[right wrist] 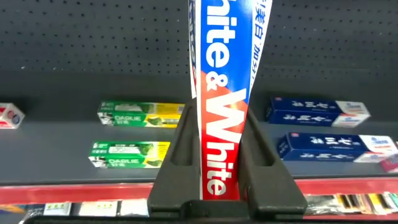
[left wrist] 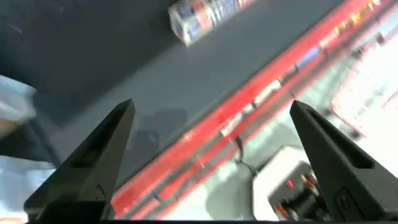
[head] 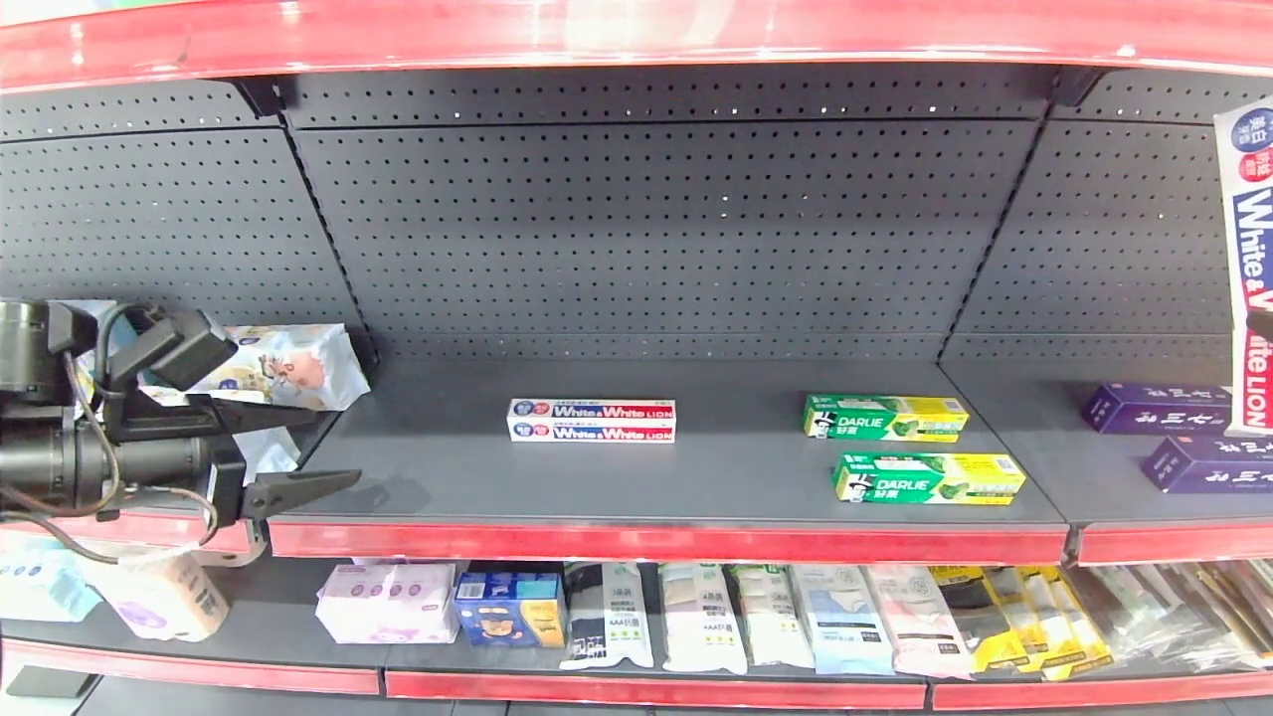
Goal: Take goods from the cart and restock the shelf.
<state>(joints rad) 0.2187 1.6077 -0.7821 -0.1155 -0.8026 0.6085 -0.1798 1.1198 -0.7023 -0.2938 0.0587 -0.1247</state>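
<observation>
The right gripper [right wrist: 217, 124] is clamped on a red, white and blue toothpaste box [right wrist: 217, 93], upright with its long axis vertical, at 3 o'clock in the head view above purple boxes [head: 1154, 408]. The shelf board [head: 726, 398] lies bare between a flat white box [head: 591, 421] and two green boxes [head: 885, 418]. The left gripper [head: 333, 445], jaws apart, hangs at 9 o'clock by the red front lip [head: 666, 542].

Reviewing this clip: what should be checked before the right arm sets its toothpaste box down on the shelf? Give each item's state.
1. Grip: right gripper shut on the held toothpaste box, which stands upright: ok.
2. Target: matching box lies on the shelf: ok.
3. Room: bare shelf between the matching box and the green boxes: ok.
4. Other arm: left gripper open, empty, at the shelf's left front edge: ok.
5. Clearance between the held box and the purple boxes: cannot tell.
</observation>
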